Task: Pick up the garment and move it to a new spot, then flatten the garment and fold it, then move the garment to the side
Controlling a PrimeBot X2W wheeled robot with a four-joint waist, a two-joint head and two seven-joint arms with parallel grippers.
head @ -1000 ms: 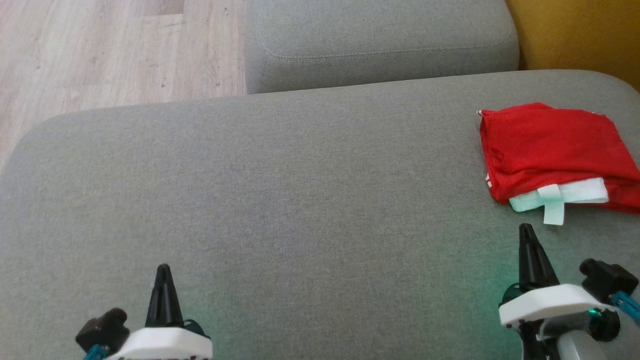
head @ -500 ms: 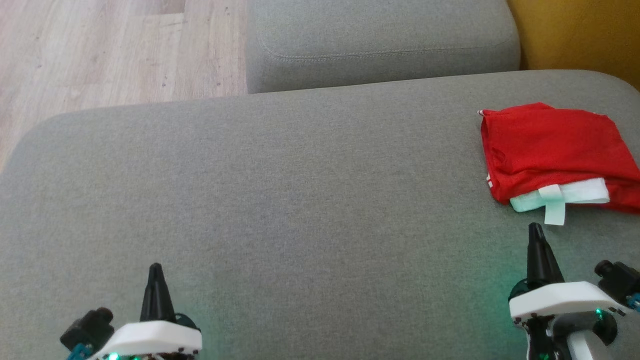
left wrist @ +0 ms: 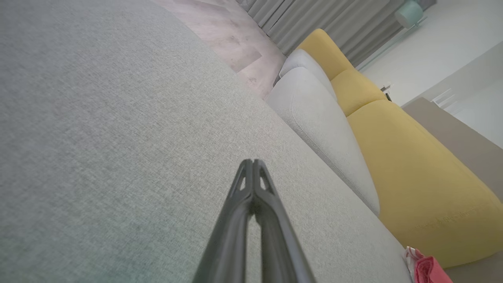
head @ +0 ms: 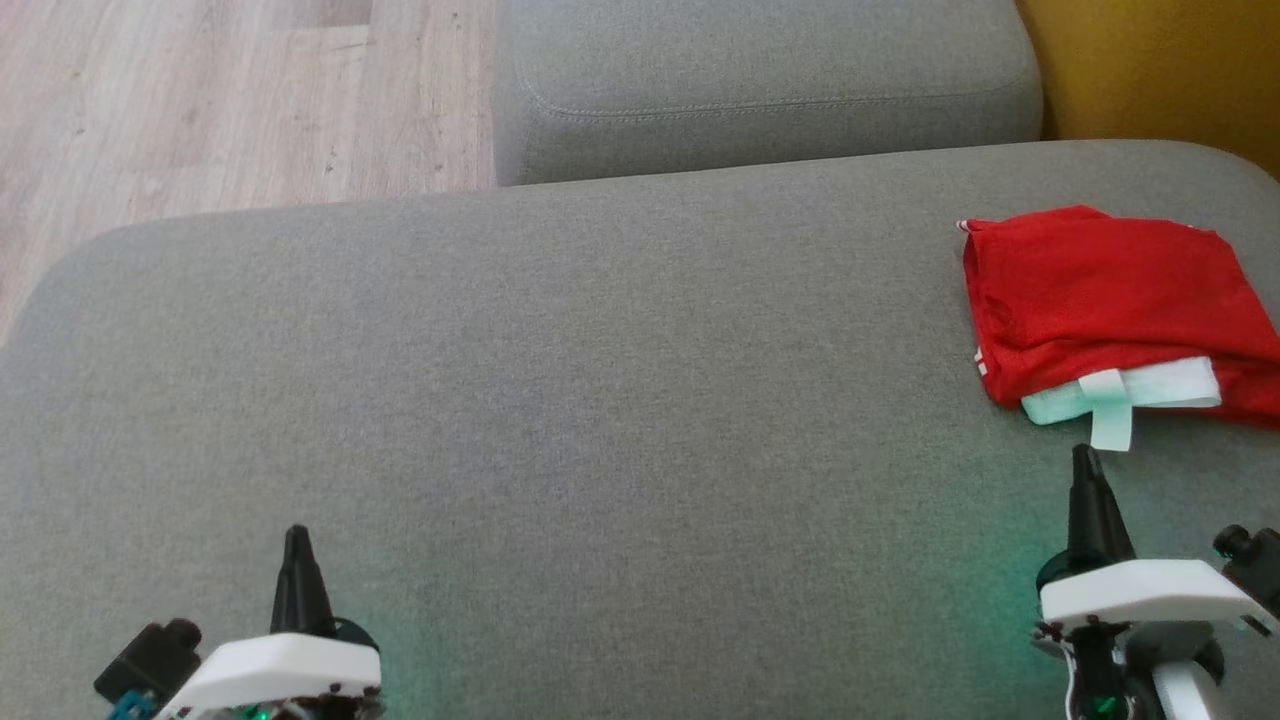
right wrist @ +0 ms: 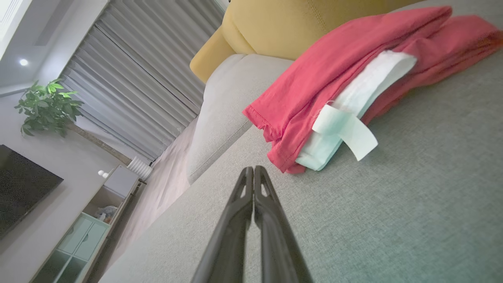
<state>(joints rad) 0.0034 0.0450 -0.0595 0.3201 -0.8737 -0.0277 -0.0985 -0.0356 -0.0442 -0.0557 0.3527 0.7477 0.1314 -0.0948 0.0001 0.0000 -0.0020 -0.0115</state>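
Head view: broad grey woven-fabric seat cushion (head: 600, 400), spanning the frame; smaller grey stitched cushion (head: 760, 90), upper centre; pale wood-plank floor (head: 200, 100), upper left; mustard-yellow upholstery (head: 1150, 70), upper right corner; folded red mesh garment with white band and tab (head: 1100, 290), lying flat at the right edge on the seat cushion; right gripper (head: 1083, 460), lower right, fingers pressed together, empty, tip near the tab, not touching; left gripper (head: 296, 540), lower left, likewise closed, holding nothing.
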